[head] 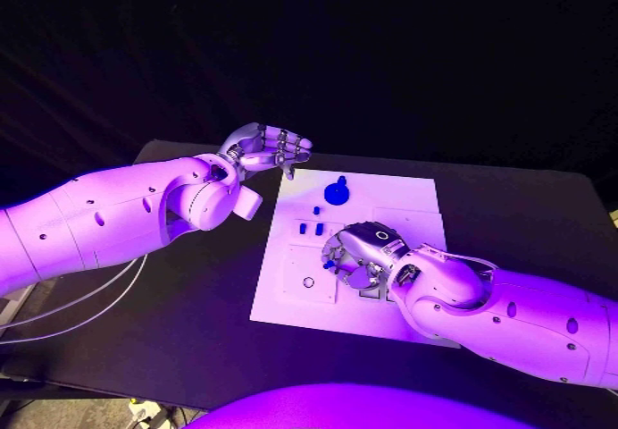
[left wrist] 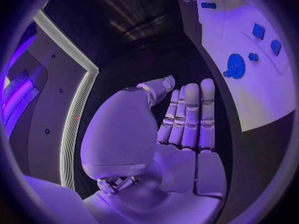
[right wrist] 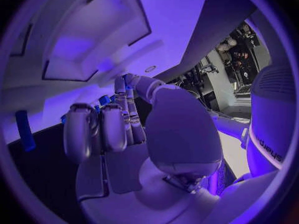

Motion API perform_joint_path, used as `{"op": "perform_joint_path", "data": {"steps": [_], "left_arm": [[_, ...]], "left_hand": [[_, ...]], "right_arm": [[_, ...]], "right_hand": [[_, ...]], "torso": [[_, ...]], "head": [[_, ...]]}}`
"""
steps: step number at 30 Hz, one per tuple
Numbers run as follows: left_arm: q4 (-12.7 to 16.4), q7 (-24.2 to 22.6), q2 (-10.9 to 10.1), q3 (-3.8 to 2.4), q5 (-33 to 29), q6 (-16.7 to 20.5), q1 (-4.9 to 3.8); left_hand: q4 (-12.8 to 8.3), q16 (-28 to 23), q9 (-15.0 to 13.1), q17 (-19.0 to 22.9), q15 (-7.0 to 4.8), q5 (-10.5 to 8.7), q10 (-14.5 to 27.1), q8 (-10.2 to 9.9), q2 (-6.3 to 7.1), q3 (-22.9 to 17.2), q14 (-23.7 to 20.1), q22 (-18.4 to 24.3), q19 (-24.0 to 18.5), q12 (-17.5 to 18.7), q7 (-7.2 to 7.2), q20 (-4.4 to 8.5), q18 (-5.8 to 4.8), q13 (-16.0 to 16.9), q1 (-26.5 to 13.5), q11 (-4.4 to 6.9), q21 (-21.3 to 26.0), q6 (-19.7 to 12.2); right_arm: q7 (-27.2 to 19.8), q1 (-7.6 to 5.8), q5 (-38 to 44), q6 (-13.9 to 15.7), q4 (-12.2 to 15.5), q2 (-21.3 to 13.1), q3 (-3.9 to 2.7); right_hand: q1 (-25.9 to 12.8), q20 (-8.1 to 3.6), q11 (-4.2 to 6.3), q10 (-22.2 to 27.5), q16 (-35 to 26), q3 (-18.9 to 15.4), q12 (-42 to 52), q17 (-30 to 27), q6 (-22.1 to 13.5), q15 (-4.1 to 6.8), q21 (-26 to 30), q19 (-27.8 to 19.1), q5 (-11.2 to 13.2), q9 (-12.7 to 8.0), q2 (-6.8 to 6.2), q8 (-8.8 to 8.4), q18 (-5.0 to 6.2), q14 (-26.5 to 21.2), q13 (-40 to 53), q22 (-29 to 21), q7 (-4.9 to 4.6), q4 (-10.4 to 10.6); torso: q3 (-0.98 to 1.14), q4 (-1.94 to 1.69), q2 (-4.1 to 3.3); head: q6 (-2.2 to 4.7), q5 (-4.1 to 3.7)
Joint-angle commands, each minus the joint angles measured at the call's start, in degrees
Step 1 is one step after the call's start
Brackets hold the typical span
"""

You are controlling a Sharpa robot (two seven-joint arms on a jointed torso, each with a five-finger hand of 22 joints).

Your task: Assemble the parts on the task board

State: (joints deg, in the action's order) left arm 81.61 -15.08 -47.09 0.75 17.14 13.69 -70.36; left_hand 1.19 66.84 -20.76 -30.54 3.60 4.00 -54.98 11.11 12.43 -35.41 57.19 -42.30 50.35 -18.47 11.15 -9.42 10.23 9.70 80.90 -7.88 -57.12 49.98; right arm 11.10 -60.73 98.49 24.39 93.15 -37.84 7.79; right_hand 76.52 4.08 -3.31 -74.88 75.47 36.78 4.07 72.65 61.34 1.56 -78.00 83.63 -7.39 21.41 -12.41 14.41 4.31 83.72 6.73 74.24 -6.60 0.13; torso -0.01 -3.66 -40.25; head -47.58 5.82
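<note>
The white task board (head: pixel 399 201) lies mid-table. A round blue part (head: pixel 338 192) sits near its far edge, and it shows again in the left wrist view as the round blue part (left wrist: pixel 234 65). Small blue pegs (head: pixel 309 229) stand just nearer. My right hand (head: pixel 362 259) hangs over the board's middle with its fingers curled down, and a small blue part (head: pixel 331 264) sits at their tips, seemingly pinched. In the right wrist view blue shows between the curled fingers (right wrist: pixel 102 127). My left hand (head: pixel 264 147) is raised beside the board's far left corner, fingers straight, holding nothing.
A dark ring mark (head: pixel 309 282) lies on the board's near left part. White cables (head: pixel 78 304) trail over the black table's left side. A long blue piece (right wrist: pixel 25 129) stands on the board in the right wrist view.
</note>
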Motion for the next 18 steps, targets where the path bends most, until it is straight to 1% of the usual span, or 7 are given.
{"op": "perform_joint_path", "data": {"steps": [1,5,8,10,12,14,18], "left_arm": [[0.2,0.0,0.0,-0.05,0.1,-0.2,-0.05],[0.2,0.1,0.0,-0.05,0.1,-0.3,-0.06],[0.2,0.1,0.0,-0.05,0.2,-0.4,-0.06],[0.1,0.2,0.0,-0.05,0.2,-0.5,-0.06],[0.1,0.3,0.0,-0.05,0.2,-0.6,-0.06],[0.1,0.3,0.0,-0.05,0.2,-0.7,-0.07],[0.1,0.4,-0.1,-0.05,0.2,-0.8,-0.07]], "left_hand": [[0.0,-0.6,0.2,0.7,0.23,1.23,0.7,-0.2,-0.27,0.4,-0.5,0.8,-0.1,-0.7,0.41,0.14,0.34,-0.4,-0.6,-0.24,0.9,0.7],[0.0,-0.6,0.2,0.7,0.23,1.23,0.7,-0.2,-0.27,0.4,-0.5,0.8,-0.1,-0.7,0.41,0.14,0.34,-0.4,-0.6,-0.24,0.9,0.7],[0.0,-0.6,0.2,0.7,0.23,1.23,0.7,-0.2,-0.27,0.4,-0.5,0.8,-0.1,-0.7,0.41,0.14,0.34,-0.4,-0.6,-0.24,0.9,0.7],[0.0,-0.6,0.2,0.7,0.24,1.23,0.8,-0.2,-0.28,0.4,-0.5,0.8,-0.1,-0.7,0.42,0.13,0.34,-0.4,-0.6,-0.26,0.9,0.7],[0.0,-0.6,0.2,0.7,0.24,1.23,0.8,-0.2,-0.28,0.5,-0.5,0.8,-0.1,-0.7,0.42,0.13,0.34,-0.4,-0.6,-0.26,0.9,0.7],[0.0,-0.6,0.2,0.7,0.25,1.22,0.9,-0.2,-0.27,0.5,-0.6,0.8,-0.1,-0.7,0.43,0.12,0.34,-0.4,-0.6,-0.27,0.9,0.6],[0.0,-0.6,0.2,0.7,0.25,1.22,0.9,-0.2,-0.27,0.5,-0.6,0.8,-0.1,-0.7,0.43,0.12,0.34,-0.4,-0.6,-0.27,0.9,0.6]], "right_arm": [[0.9,0.22,1.0,-0.7,-0.2,0.1,0.25],[1.2,0.22,1.4,-0.8,-0.3,0.4,0.29],[1.2,0.22,1.3,-0.6,-0.4,0.6,0.32],[1.2,0.22,1.2,-0.5,-0.4,0.7,0.34],[1.3,0.22,1.1,-0.4,-0.5,0.7,0.35],[1.2,0.21,1.0,-0.3,-0.5,0.7,0.37],[1.1,0.21,0.7,0.1,-0.3,0.6,0.38]], "right_hand": [[0.1,-0.27,0.79,-2.2,0.8,2.2,-0.1,0.2,0.5,0.44,-1.0,1.7,-0.4,1.3,2.89,2.40,-1.56,3.4,0.6,5.9,-0.21,-1.2],[-0.1,-0.24,0.72,-2.0,0.7,2.2,-0.2,0.0,0.3,0.39,-0.9,1.6,-0.4,1.3,2.89,2.36,-1.53,3.4,0.6,5.8,-0.26,-1.3],[-0.8,-0.08,0.45,-1.2,0.7,1.8,-0.5,-0.2,-0.4,0.16,-0.7,1.5,-0.3,1.4,2.51,2.10,-1.50,3.3,0.6,5.7,-0.51,-1.3],[-1.9,0.18,0.05,-0.1,0.9,1.3,-0.5,-0.1,-1.9,-0.19,-0.6,1.4,-0.3,1.2,1.86,1.21,-1.49,3.3,0.5,5.7,-0.93,-1.0],[-2.5,0.37,-0.18,0.6,1.0,1.0,-0.5,-0.2,-2.9,-0.38,-0.5,1.3,-0.3,1.0,1.43,0.52,-1.46,3.3,0.5,5.7,-1.08,-0.8],[-3.2,0.53,-0.31,1.4,1.1,0.7,-0.5,-0.3,-3.6,-0.52,-0.4,1.2,-0.3,0.8,0.82,-0.04,-1.42,3.3,0.5,5.6,-1.07,-0.5],[-3.9,0.67,-0.38,2.0,1.2,0.3,-0.5,-0.4,-4.5,-0.59,-0.2,1.1,-0.3,0.5,0.23,-0.78,-1.35,3.2,0.6,5.5,-1.00,-0.1]], "torso": [[0.01,-0.01,-0.02],[-0.02,-0.05,-0.03],[-0.01,-0.05,-0.01],[0.00,-0.04,-0.01],[0.01,0.01,-0.04],[-0.02,0.02,-0.02],[-0.01,0.00,-0.02]], "head": [[0.01,-0.10],[0.02,-0.22],[0.08,-0.31],[0.09,-0.35],[0.10,-0.42],[0.03,-0.46],[-0.01,-0.45]]}}
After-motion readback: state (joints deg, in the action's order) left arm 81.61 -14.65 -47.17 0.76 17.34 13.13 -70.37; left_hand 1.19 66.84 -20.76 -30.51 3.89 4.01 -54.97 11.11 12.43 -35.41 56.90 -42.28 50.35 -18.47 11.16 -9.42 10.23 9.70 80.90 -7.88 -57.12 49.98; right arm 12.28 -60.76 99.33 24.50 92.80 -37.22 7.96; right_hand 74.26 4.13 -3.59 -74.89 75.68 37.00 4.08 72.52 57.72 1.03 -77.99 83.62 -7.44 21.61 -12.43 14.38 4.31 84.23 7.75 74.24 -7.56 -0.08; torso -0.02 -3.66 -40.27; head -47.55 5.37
